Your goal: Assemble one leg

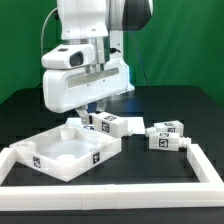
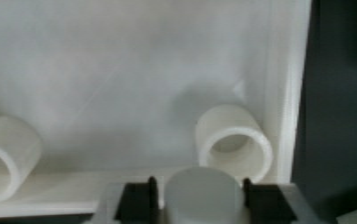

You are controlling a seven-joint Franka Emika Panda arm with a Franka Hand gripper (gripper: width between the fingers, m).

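In the wrist view my gripper (image 2: 203, 200) is shut on a white leg (image 2: 203, 192); the dark fingers (image 2: 146, 202) press it on both sides. Below it lies the large white square panel (image 2: 122, 80) with two round raised sockets (image 2: 237, 150), the second at the picture's edge (image 2: 4, 160). In the exterior view the gripper (image 1: 92, 108) hangs low over the panel's (image 1: 45, 152) far corner, and the held leg sticks out to the right of the fingers. More tagged legs lie nearby, both further to the exterior view's right.
A white raised rail (image 1: 204, 166) runs along the table's front and the exterior view's right side. The table top is black (image 1: 170, 105).
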